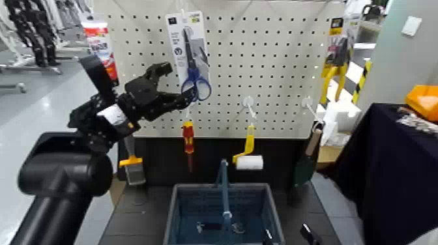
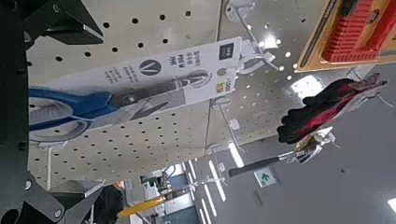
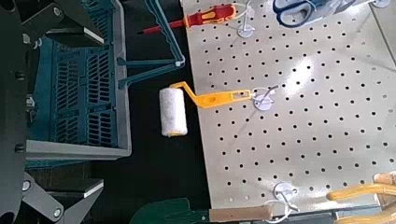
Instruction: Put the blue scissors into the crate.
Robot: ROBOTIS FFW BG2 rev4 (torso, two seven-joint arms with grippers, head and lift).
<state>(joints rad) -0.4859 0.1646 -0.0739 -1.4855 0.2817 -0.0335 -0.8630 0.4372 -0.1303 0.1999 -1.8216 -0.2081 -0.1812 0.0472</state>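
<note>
Even, fairly bright indoor light falls on the white pegboard [image 1: 261,65] in the head view, and the hanging tools cast only faint, soft shadows on it. Below the pegboard, the dark counter [image 1: 140,218] and the inside of the crate [image 1: 225,215] sit in dimmer light, with detail there hard to read. The near arm at the picture's lower corner is soft and out of focus. In the left wrist view, bright ceiling strip lights [image 2: 235,157] glare beyond the pegboard's edge, and the pincer frame shows as black silhouette. In the right wrist view, a pale glare patch [image 3: 304,79] washes the pegboard beside the paint roller [image 3: 173,110].
</note>
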